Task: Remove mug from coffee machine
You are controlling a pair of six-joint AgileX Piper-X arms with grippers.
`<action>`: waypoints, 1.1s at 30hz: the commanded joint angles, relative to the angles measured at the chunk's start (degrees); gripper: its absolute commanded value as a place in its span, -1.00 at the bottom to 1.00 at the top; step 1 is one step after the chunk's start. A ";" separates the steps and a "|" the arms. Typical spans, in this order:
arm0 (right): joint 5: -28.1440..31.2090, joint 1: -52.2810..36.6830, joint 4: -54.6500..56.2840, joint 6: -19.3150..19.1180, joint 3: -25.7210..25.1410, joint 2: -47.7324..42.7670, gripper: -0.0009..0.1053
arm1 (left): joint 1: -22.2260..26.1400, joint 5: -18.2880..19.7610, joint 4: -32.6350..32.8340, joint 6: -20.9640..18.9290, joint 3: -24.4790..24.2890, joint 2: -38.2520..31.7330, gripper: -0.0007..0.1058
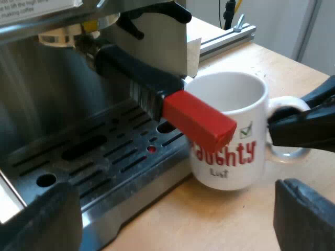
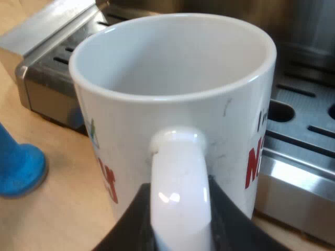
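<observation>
A white mug [image 1: 230, 130] with red lettering stands on the wooden table against the edge of the espresso machine's drip tray [image 1: 99, 157]. Its inside looks empty. My right gripper [image 2: 180, 232] is shut on the mug's handle [image 2: 180, 193], one black finger pressing each side; in the left wrist view the right gripper [image 1: 298, 128] holds that handle from the side away from the machine. The metal holder is locked into the machine's front, and its red end [image 1: 199, 120] reaches out just before the mug's rim. My left gripper [image 1: 172, 230] hangs open before the tray, holding nothing.
A blue tamper [image 2: 18, 164] stands on the table close to the mug and the tray's corner. The drip tray's slotted grate [image 2: 298, 120] lies just behind the mug. An aluminium rail [image 1: 225, 39] runs along the table beyond the machine.
</observation>
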 commanded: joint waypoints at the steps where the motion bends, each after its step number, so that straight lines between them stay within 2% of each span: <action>1: 0.54 0.06 9.84 0.60 -0.54 -12.45 -0.98 | -0.96 0.38 0.00 -0.57 -1.48 0.01 0.45; 4: 0.54 0.06 15.35 1.05 -0.54 -17.82 -0.98 | -4.42 1.65 0.00 -0.57 -2.77 -0.10 0.45; 9: 0.21 0.06 28.19 6.17 -2.19 -25.95 -0.98 | -7.97 1.64 0.00 -0.57 -2.88 -0.10 0.45; 15: -0.49 0.06 41.34 6.16 -5.50 -32.73 -0.98 | -8.89 1.64 0.00 -0.57 -2.88 -0.10 0.45; 17: -0.49 0.06 47.92 6.16 -8.12 -35.55 -0.98 | -8.89 1.64 0.00 -0.57 -2.88 -0.10 0.45; 24: -0.13 0.06 56.22 6.16 -12.75 -37.70 -0.98 | -8.89 2.97 0.00 -0.85 -2.88 -0.10 0.45; 26: 4.05 0.06 57.96 6.16 -14.31 -37.67 -0.98 | -9.57 2.95 0.00 -3.47 -2.88 -0.10 0.45; 29: 9.42 -0.12 58.70 6.16 -14.31 -37.67 -0.98 | -10.25 2.95 -0.28 -3.46 -2.88 -0.10 0.45; 33: 11.02 -1.53 60.29 6.16 -14.31 -37.67 -0.98 | -10.25 2.95 -0.26 -3.46 -2.88 -0.10 0.45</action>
